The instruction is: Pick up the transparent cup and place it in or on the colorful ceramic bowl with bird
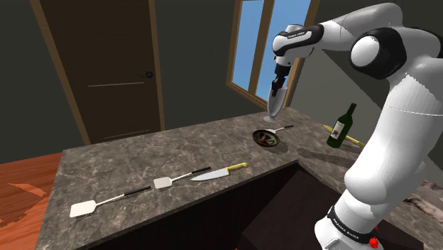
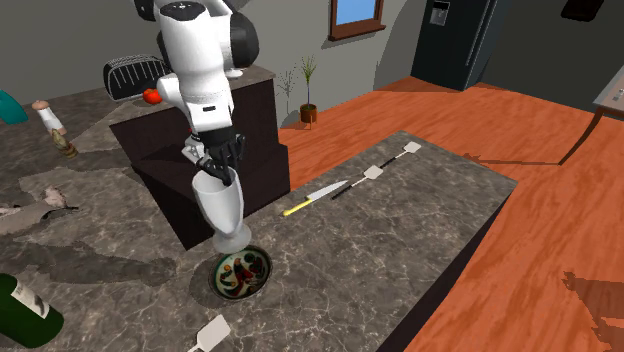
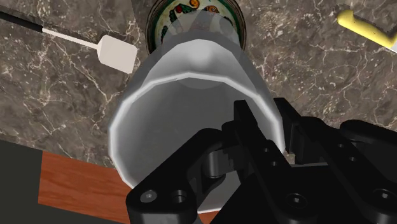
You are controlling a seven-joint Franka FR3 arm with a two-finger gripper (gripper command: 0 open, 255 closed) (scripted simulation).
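My black gripper (image 1: 277, 88) is shut on the rim of a clear, pale stemmed cup (image 1: 274, 106), which hangs upright in the air. Its foot hovers just above the colourful patterned bowl (image 1: 268, 138) on the dark marble counter. The second exterior view shows the gripper (image 2: 216, 160) clasping the cup (image 2: 220, 205) over the far edge of the bowl (image 2: 241, 272). In the wrist view the cup's wall (image 3: 191, 83) sits between my fingers (image 3: 254, 137), and the bowl (image 3: 167, 19) peeks out beyond the cup.
A green wine bottle (image 1: 341, 126) stands to the right of the bowl in the shoulder view. A yellow-handled knife (image 1: 220, 171) and two white spatulas (image 1: 106, 202) lie along the counter's front. Another white spatula (image 3: 116, 52) lies beside the bowl.
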